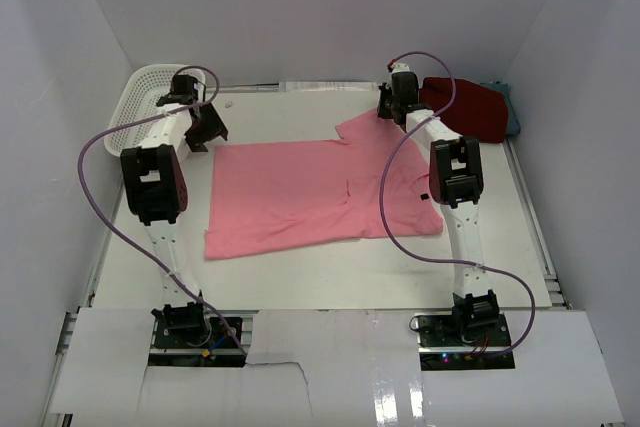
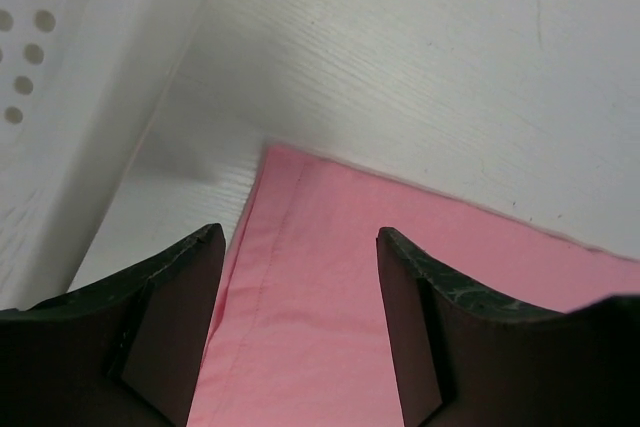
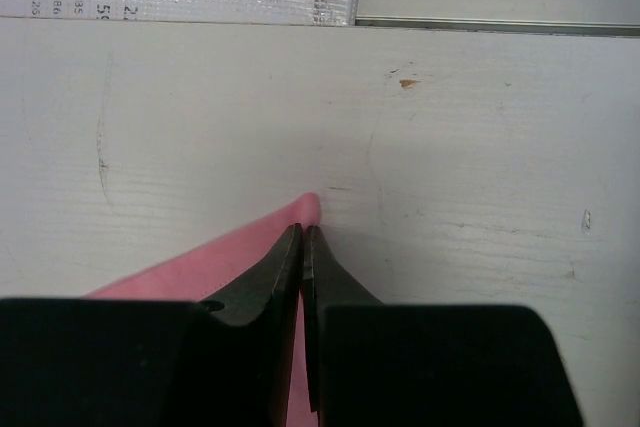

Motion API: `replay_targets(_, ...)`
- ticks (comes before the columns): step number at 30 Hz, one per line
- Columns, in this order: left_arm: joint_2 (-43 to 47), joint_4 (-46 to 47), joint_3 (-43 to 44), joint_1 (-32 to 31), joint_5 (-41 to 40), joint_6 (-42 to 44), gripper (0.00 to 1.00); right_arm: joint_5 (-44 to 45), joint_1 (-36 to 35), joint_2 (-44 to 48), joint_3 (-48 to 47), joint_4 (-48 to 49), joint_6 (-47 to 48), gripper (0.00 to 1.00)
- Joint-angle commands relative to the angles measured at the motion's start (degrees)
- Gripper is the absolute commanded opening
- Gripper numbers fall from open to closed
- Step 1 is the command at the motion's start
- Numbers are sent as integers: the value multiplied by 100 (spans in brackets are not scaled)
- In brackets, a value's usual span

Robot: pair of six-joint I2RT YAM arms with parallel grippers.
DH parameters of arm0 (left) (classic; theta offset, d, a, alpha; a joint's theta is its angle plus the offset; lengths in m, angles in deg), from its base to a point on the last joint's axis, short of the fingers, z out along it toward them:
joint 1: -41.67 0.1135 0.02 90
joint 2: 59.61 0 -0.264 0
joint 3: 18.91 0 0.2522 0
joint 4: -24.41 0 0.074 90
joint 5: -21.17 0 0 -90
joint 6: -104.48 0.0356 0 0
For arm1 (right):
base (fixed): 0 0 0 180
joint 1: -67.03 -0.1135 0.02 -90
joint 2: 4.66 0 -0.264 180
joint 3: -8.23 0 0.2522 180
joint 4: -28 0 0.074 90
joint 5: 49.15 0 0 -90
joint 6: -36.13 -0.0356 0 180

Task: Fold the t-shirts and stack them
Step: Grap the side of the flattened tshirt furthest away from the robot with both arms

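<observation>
The right gripper (image 3: 303,235) is pinched closed on a far corner of the light pink t-shirt (image 1: 300,197). A small tip of cloth pokes out just ahead of its fingertips, flat on the white table (image 3: 480,167). The dark red t-shirt (image 1: 470,107) lies bunched just to that gripper's right, the teal-grey t-shirt (image 1: 513,119) peeking out beyond it. The left gripper (image 2: 300,282) stands with jaws apart over the pink shirt's other far corner, and the white perforated basket (image 2: 50,67) is close on its left. Whether its fingers touch cloth cannot be told.
</observation>
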Motion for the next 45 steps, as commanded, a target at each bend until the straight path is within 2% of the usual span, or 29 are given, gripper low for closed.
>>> replay_targets(1,-117,-20,412,41,-47,80,73,-31,-4,250,125,-39,84,8)
replay_targets(6,-364,-72,554,41,-20,36,66,-49,-4,285,117,-22,84,8)
replay_targets(7,-391,-72,554,49,-3,36,60,-49,-4,303,117,-22,84,8)
replay_targets(10,-452,-72,536,41,50,18,57,-23,-4,312,90,-31,110,8)
replay_targets(24,-724,-64,545,41,-64,-17,54,-31,-4,399,161,-39,119,8)
replay_targets(28,-795,-37,510,32,-415,-8,47,-22,-4,426,161,-31,119,8)
replay_targets(42,-909,139,290,-126,-1092,62,46,-49,22,426,152,-22,119,8)
replay_targets(45,-971,147,281,-153,-1049,80,32,-66,31,435,169,-22,119,8)
